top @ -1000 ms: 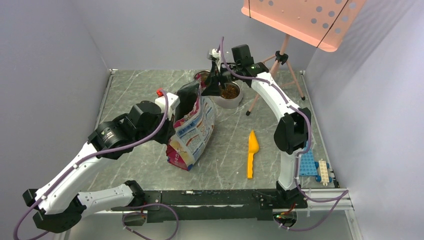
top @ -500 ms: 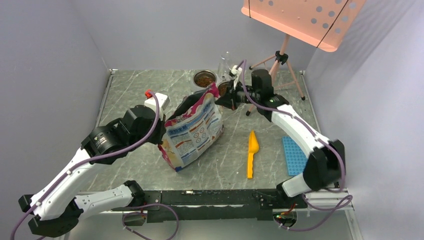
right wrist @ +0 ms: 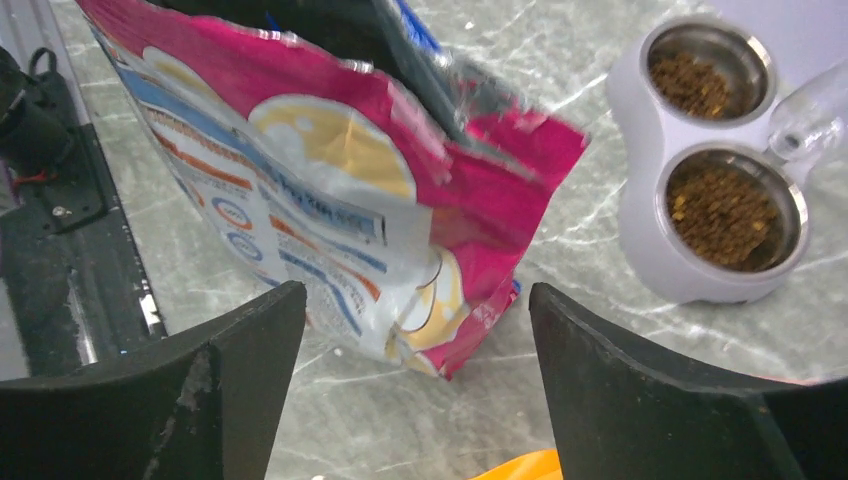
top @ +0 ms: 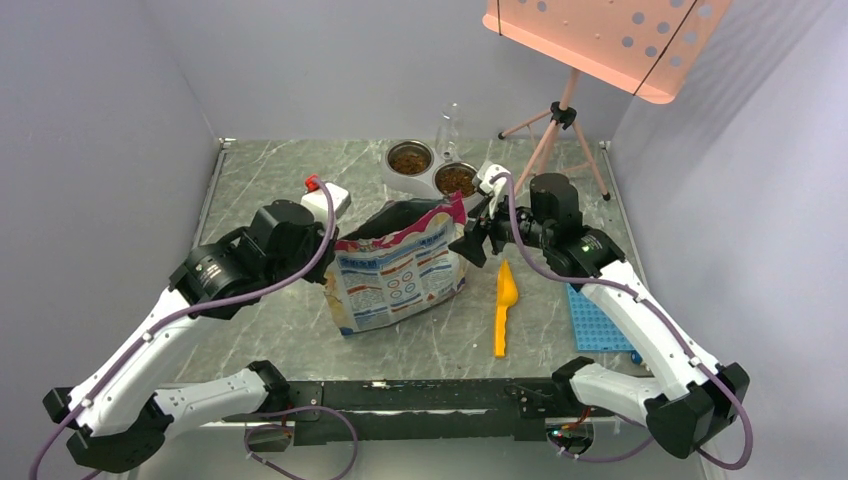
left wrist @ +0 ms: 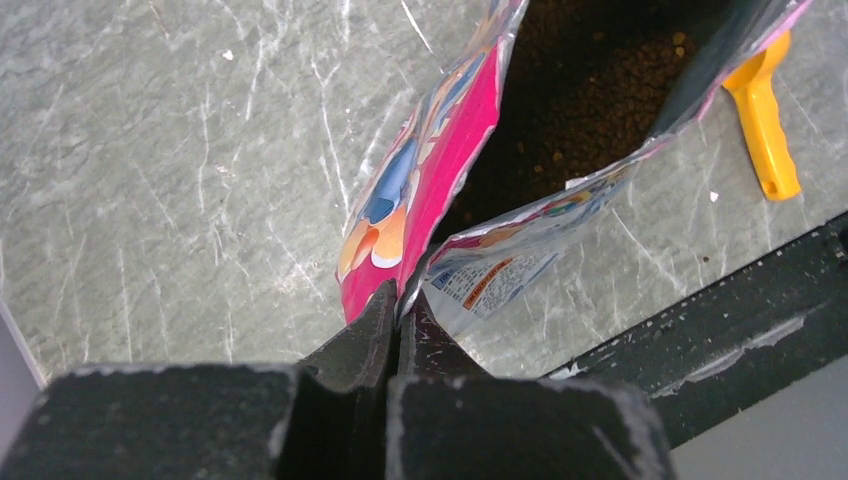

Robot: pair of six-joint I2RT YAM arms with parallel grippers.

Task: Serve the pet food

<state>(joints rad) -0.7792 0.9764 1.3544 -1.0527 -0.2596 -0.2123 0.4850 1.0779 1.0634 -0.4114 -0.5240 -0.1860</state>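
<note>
The pet food, dark-brown kibble, fills both bowls (top: 410,158) (top: 456,180) of a white double feeder (top: 434,186) at the back. It also shows in the right wrist view (right wrist: 722,210) and inside the open bag (left wrist: 590,90). The pink-and-blue printed bag (top: 400,275) stands mid-table with its mouth open upward. My left gripper (top: 335,232) is shut on the bag's left top edge (left wrist: 400,300). My right gripper (top: 478,240) is open and empty just right of the bag (right wrist: 300,200), not touching it. A yellow scoop (top: 505,300) lies on the table right of the bag.
A clear bottle (top: 448,125) stands behind the feeder. A tripod (top: 560,120) holding a pink perforated board (top: 610,35) stands at the back right. A blue studded plate (top: 595,320) lies at the right edge. Grey walls close in on three sides.
My right gripper has drawn back from the bowls toward me and now sits open beside the bag. The bag has turned its printed side more toward me, still held by my left gripper.
</note>
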